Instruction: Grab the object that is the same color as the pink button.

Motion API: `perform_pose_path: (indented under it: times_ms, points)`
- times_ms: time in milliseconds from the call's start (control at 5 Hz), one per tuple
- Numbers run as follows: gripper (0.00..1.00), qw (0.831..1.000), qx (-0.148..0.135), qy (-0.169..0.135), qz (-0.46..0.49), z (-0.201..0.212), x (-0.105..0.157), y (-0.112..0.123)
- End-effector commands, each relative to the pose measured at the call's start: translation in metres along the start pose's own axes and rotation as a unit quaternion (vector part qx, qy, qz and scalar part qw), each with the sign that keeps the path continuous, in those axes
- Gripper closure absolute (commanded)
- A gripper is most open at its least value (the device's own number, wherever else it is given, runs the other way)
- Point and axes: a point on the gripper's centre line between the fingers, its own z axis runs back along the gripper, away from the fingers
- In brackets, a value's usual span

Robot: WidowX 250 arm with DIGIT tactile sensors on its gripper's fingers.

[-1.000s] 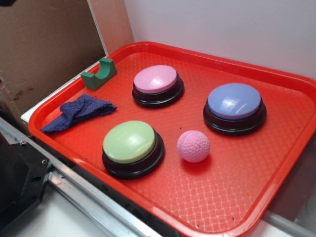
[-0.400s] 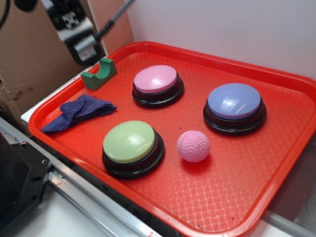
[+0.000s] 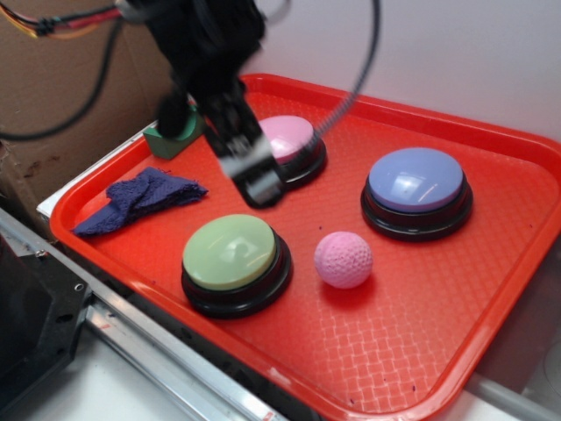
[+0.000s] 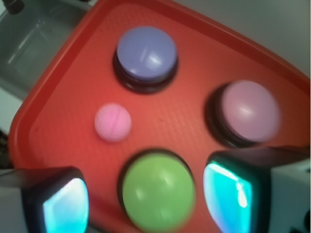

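A small pink dimpled ball (image 3: 344,260) lies on the red tray (image 3: 456,351), right of the light green button (image 3: 230,253). It also shows in the wrist view (image 4: 112,122). The pink button (image 3: 294,139) stands at the back, partly hidden by my arm; it shows in the wrist view (image 4: 250,111). My gripper (image 3: 252,180) hangs above the tray between the pink and green buttons, blurred. In the wrist view my gripper (image 4: 146,196) is open and empty, its jaws wide apart over the green button (image 4: 158,190).
A lavender-blue button (image 3: 415,181) stands at the back right. A green block with a curved notch (image 3: 175,132) and a crumpled blue cloth (image 3: 140,197) lie on the tray's left side. Cardboard (image 3: 70,88) stands at the left and a white wall behind.
My arm has swung in from the upper left and down over the tray, to above the space between the pink and green buttons. The ball and buttons have not moved.
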Motion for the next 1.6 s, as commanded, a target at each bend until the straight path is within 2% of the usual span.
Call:
perform_pose_path:
  times_ms: [0, 400, 600, 800, 1000, 1200, 1400]
  points:
    - [0.0, 0.999, -0.027, -0.01, -0.042, -0.055, 0.022, -0.026]
    - [0.0, 0.998, -0.027, 0.029, -0.044, -0.092, 0.019, -0.023]
    - [1.0, 0.997, -0.013, 0.062, -0.046, -0.093, 0.023, -0.017]
    - [1.0, 0.997, -0.012, 0.074, -0.018, -0.077, 0.025, -0.012]
    - [1.0, 0.993, -0.022, 0.098, 0.054, -0.036, 0.03, 0.004]
    - [1.0, 0.981, -0.04, 0.095, 0.167, 0.013, 0.032, 0.033]
    - [1.0, 0.973, -0.026, 0.087, 0.214, 0.048, 0.031, 0.054]
